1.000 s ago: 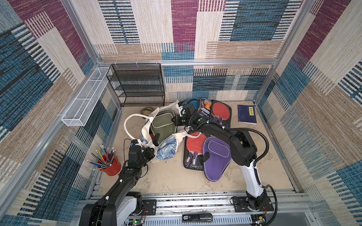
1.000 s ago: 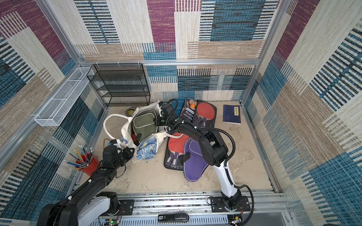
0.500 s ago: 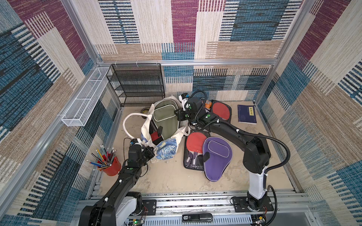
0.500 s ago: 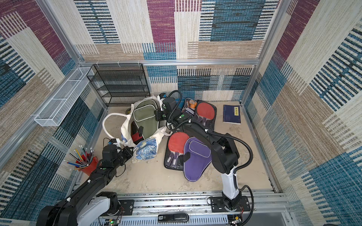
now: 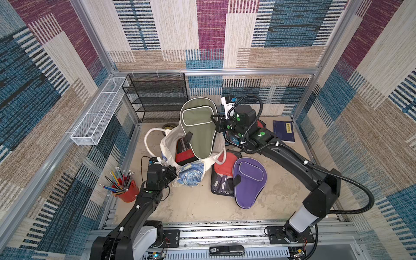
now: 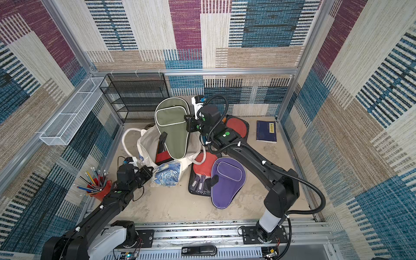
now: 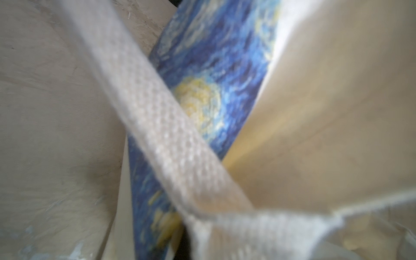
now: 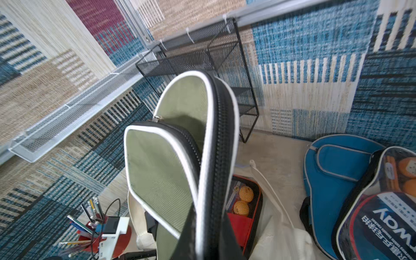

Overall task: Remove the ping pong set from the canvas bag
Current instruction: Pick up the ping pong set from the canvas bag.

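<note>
The cream canvas bag [image 5: 168,144] [image 6: 146,141] lies open on the floor, its starry print [image 5: 191,173] bunched at the near side. My right gripper [image 5: 215,120] [image 6: 188,125] [image 8: 208,243] is shut on the edge of an olive-green ping pong set case [image 5: 199,128] [image 6: 172,128] [image 8: 162,162]. It holds the case upright above the bag, the narrow end hanging at the bag's mouth. A red-and-black case [image 5: 184,153] [image 8: 243,216] with orange balls sits inside the bag. My left gripper [image 5: 174,173] [image 6: 148,172] is shut on the bag's rim by the strap [image 7: 157,126]; cloth hides its fingers in the left wrist view.
A purple case [image 5: 248,180] and a red-paddle pack [image 5: 225,166] lie right of the bag. A blue case [image 8: 333,171] and a clear paddle pack [image 8: 382,213] lie behind them. Blue book [image 5: 284,131], black mesh rack [image 5: 157,96], white wire basket [image 5: 96,112], red pencil cup [image 5: 126,191].
My right gripper has lifted the green case up and back, from lying in the bag to standing above it. The left arm has not moved.
</note>
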Controlling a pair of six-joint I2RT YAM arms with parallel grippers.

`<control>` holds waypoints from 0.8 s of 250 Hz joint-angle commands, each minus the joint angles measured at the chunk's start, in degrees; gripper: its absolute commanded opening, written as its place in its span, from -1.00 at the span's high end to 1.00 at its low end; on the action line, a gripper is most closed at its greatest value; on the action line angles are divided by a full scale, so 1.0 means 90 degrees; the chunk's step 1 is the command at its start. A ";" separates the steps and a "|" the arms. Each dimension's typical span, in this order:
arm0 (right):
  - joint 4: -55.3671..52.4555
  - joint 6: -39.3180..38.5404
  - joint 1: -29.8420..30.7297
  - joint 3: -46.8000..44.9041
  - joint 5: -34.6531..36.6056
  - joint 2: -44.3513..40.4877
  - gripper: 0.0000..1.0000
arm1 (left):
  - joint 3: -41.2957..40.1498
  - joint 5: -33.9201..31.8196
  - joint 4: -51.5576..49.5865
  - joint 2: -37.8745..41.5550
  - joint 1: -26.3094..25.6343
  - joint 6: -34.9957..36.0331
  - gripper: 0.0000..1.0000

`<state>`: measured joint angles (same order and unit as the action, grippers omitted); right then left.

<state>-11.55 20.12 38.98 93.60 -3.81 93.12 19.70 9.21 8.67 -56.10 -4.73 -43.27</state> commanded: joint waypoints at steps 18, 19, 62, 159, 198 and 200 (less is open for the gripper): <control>0.0270 0.0270 -0.0206 -0.0481 0.0185 -0.0796 1.00 | 0.0120 -0.0358 -0.0186 -0.0038 0.0008 0.0112 1.00; 0.0269 0.0277 -0.0213 -0.0494 0.0182 -0.0816 1.00 | 0.0127 -0.0364 -0.0188 -0.0042 0.0008 0.0116 1.00; 0.0031 0.0557 -0.0671 -0.1315 0.0140 -0.1795 1.00 | 0.0294 -0.0667 -0.0363 0.0038 0.0008 0.0159 1.00; -0.1185 0.0990 -0.3042 -0.3129 -0.0868 -0.3621 1.00 | 0.0507 -0.1008 -0.0447 -0.0108 0.0015 0.0175 1.00; -0.1687 0.0851 -0.4071 -0.3673 -0.1344 -0.3927 1.00 | 0.0566 -0.1133 -0.0586 -0.0009 0.0055 0.0240 1.00; -0.1713 0.0843 -0.4127 -0.3701 -0.1378 -0.3942 1.00 | 0.0572 -0.1131 -0.0590 -0.0015 0.0057 0.0243 1.00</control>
<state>-23.55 28.01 6.70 62.78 -10.83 59.27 23.94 2.90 4.67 -56.73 -4.62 -43.00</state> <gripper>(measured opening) 0.111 0.063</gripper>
